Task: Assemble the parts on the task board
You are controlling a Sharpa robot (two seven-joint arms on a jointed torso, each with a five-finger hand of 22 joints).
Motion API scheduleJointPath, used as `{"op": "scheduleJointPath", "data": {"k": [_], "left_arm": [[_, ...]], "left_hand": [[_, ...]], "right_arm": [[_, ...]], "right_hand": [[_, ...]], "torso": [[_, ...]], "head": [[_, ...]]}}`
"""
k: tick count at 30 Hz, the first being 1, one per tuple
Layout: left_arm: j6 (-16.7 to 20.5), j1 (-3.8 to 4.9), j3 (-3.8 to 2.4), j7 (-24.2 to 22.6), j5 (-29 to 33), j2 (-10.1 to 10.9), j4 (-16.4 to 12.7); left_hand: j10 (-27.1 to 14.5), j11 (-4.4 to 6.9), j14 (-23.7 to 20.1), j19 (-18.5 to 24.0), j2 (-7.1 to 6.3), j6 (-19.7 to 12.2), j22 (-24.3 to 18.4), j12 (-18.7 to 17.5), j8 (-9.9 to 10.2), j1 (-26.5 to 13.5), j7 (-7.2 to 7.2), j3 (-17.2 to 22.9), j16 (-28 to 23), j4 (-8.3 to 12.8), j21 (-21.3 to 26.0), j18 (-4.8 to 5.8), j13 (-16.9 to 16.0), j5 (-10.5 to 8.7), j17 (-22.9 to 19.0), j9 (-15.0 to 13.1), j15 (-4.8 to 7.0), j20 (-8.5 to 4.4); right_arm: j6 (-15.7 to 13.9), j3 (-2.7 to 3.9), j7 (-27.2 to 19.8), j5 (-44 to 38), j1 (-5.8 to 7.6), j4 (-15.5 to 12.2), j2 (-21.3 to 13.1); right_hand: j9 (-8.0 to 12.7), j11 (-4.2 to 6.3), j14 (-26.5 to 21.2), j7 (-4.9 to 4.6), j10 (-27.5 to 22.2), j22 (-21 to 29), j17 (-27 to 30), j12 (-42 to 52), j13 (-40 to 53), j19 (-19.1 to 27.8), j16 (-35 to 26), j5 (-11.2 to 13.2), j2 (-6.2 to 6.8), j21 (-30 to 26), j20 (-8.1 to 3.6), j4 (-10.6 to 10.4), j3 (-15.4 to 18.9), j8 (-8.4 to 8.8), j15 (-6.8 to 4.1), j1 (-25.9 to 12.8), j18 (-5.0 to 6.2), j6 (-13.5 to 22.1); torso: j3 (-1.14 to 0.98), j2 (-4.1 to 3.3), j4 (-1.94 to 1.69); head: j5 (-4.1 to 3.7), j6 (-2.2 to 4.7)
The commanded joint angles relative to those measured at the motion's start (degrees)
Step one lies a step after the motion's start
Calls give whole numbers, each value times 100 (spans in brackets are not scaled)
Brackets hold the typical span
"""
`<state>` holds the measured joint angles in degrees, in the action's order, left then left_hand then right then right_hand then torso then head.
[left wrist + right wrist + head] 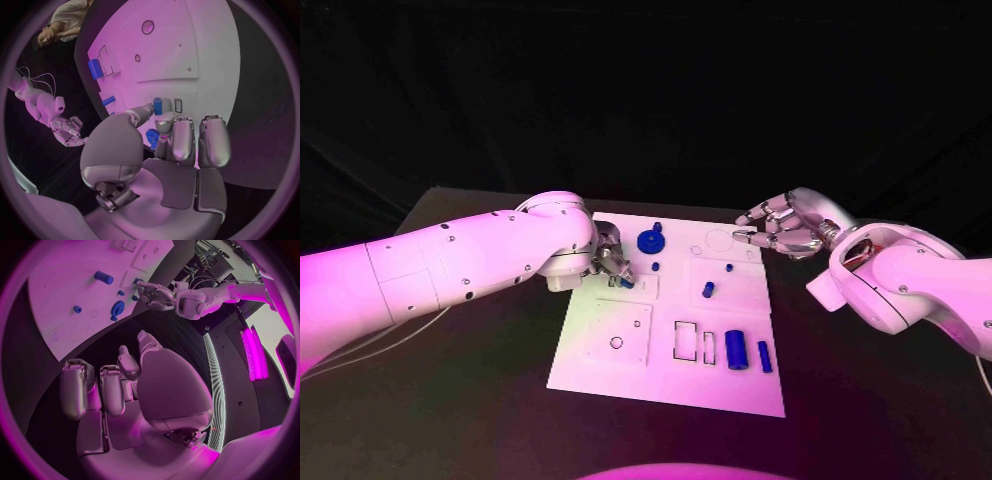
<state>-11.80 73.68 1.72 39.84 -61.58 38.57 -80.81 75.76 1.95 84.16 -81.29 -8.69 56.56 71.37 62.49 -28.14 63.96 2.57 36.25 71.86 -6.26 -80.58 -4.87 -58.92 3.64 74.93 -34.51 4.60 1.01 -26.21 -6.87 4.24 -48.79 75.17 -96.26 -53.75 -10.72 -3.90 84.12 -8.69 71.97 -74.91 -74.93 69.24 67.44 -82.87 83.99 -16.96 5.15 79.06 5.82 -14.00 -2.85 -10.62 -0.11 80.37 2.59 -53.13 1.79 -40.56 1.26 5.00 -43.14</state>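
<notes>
A white board (610,365) is laid on the black table (430,400) before dark curtains. A small blue piece (152,138) is pinched by the left hand (612,262); nothing is held by the curled right hand (782,226).

Blue parts (736,350) on white task board (596,372), black table (473,420).

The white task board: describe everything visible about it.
The white task board is a flat, matte rectangular plate lying on the black table. Its face carries outlined rectangular and round recesses. Small blue parts sit on it, including a round blue gear-like piece and two blue cylinders near its right edge. The left hand reaches over its upper left area.
</notes>
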Motion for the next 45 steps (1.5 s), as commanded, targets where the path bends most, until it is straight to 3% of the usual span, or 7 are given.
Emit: {"op": "scheduleJointPath", "data": {"k": [1,35,45], "left_arm": [[-225,-14,11,71,-23,-24,-9],[-63,-13,11,131,-49,-113,48],[-88,-13,10,154,-52,-108,70]], "left_hand": [[43,-15,200,-43,3,92,5,35,-25,-56,-38,-23,-22,-1,-28,104,-5,9,157,-9,37,3],[174,19,211,-102,118,270,126,191,-28,-528,-79,-798,-28,-346,-88,126,-163,4,179,-56,67,-11],[175,14,212,-103,80,285,131,197,-9,-598,-74,-1077,-33,-439,-88,126,-172,3,183,-61,63,-8]], "right_arm": [[73,0,-4,-28,-5,-2,3],[69,-1,-7,-28,-6,3,8],[66,-1,-8,-27,-7,3,-1]], "right_hand": [[7,17,345,13,-15,-721,-506,-26,-9,29,-20,-24,-7,-19,-10,6,32,-19,-38,-45,38,-14],[9,18,342,14,-21,-714,-492,-34,-20,35,-30,-31,-9,-32,-11,2,42,-23,-38,-61,41,-14],[9,18,342,14,-21,-714,-492,-34,-20,35,-30,-31,-9,-32,-11,2,42,-23,-38,-61,41,-14]], "torso": [[-2,1,-2],[0,1,-4],[1,1,-4]], "head": [[-6,-8],[-24,-14],[-35,-14]]}}
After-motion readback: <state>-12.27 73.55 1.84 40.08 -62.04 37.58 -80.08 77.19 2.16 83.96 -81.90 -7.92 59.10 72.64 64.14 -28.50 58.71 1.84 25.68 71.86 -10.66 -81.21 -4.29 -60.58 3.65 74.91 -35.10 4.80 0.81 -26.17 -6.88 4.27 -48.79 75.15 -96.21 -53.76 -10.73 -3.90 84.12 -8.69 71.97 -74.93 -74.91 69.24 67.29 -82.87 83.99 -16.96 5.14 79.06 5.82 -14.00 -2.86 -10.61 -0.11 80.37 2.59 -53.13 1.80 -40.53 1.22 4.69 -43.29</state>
